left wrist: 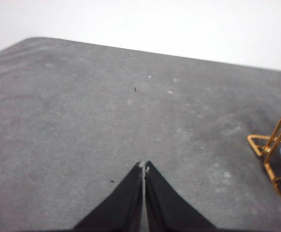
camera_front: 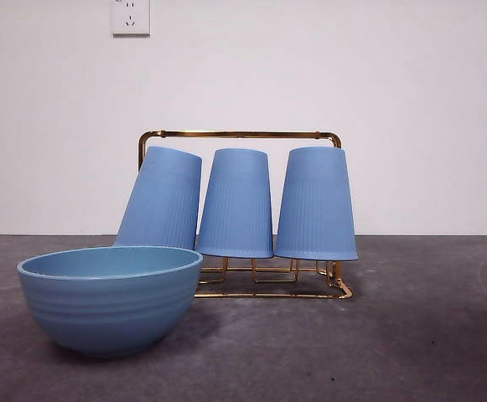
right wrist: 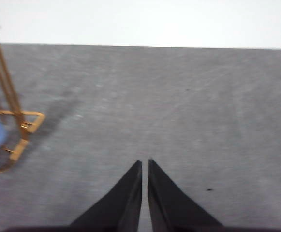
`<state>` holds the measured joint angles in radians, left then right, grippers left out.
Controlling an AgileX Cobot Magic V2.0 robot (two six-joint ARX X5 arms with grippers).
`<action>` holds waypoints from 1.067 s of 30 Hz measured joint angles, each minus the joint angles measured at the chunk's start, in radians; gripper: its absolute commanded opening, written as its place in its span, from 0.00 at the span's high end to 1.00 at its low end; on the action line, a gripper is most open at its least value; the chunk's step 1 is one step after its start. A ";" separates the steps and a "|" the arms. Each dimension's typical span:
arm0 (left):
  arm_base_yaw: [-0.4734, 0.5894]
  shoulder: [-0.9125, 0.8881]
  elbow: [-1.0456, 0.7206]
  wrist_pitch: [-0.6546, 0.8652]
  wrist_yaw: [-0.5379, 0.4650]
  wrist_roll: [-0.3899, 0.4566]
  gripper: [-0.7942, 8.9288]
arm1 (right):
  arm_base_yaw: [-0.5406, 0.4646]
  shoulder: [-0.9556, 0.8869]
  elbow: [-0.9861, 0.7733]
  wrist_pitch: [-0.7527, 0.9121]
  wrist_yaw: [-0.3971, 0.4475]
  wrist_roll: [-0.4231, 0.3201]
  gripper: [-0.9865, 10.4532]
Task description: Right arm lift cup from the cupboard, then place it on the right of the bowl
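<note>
The right gripper [right wrist: 145, 162] is being held pressed together above the grey surface [right wrist: 179, 111], as is the left gripper [left wrist: 144, 164]. Three cups are being carried upside down on the cupboard [camera_front: 240, 134]; the rightmost cup [camera_front: 316, 203] is seen at two o'clock from the bowl [camera_front: 109, 297].

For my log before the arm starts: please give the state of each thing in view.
Left cup: upside down on rack, tilted.
Middle cup: upside down, upright.
Right cup: upside down, upright.
Rack: standing, holding three cups.
Bowl: upright, empty.
Left tool: shut, empty.
Right tool: shut, empty.
</note>
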<state>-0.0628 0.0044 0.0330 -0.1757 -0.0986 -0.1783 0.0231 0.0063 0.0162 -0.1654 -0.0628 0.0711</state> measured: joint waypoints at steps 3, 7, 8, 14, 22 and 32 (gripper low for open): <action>0.000 0.000 0.000 0.001 0.023 -0.074 0.91 | 0.000 0.000 0.000 0.002 -0.047 0.075 0.90; -0.009 0.013 0.023 -0.024 0.047 -0.159 0.91 | 0.002 0.000 0.006 -0.008 -0.075 0.167 0.90; -0.013 0.023 0.039 -0.035 0.047 -0.180 0.91 | 0.001 0.000 0.011 -0.017 -0.071 0.186 0.90; -0.017 0.138 0.185 -0.038 0.050 -0.257 0.91 | 0.001 0.028 0.139 -0.063 -0.069 0.277 0.90; -0.049 0.379 0.419 -0.060 0.114 -0.270 0.91 | 0.001 0.172 0.367 -0.231 -0.136 0.304 0.90; -0.114 0.704 0.666 -0.112 0.376 -0.208 0.91 | 0.002 0.410 0.595 -0.296 -0.386 0.259 0.90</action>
<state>-0.1772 0.7082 0.6991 -0.2874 0.2775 -0.3859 0.0254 0.4160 0.6113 -0.4614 -0.4492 0.3302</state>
